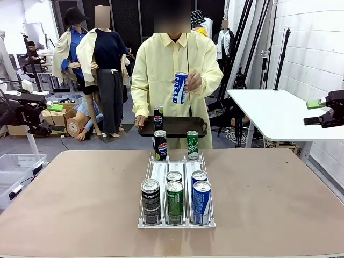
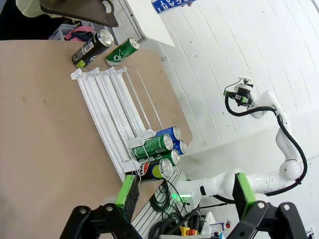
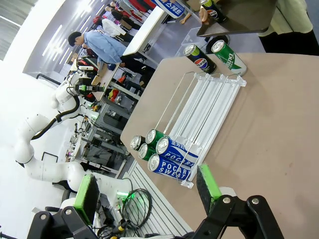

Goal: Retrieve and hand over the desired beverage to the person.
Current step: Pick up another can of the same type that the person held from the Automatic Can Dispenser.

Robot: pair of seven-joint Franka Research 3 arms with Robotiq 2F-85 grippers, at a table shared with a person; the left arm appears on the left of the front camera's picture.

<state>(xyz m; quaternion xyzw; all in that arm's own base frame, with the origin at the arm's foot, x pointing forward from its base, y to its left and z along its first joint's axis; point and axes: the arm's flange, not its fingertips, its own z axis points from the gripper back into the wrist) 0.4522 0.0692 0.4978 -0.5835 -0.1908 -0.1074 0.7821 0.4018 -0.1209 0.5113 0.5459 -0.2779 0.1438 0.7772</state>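
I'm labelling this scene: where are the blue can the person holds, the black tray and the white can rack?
blue can (image 1: 180, 88), front view, middle of its label.
black tray (image 1: 185, 125), front view, bare top surface.
white can rack (image 1: 159, 171), front view, empty left lane.

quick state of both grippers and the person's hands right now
left gripper: open, empty
right gripper: open, empty
person's left hand: holding a blue can
person's right hand: holding the black tray

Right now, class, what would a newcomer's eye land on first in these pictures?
Across the table, the person holds up a blue can above a black tray carrying one dark can. Mid-table, a white rack holds five cans at its near end.
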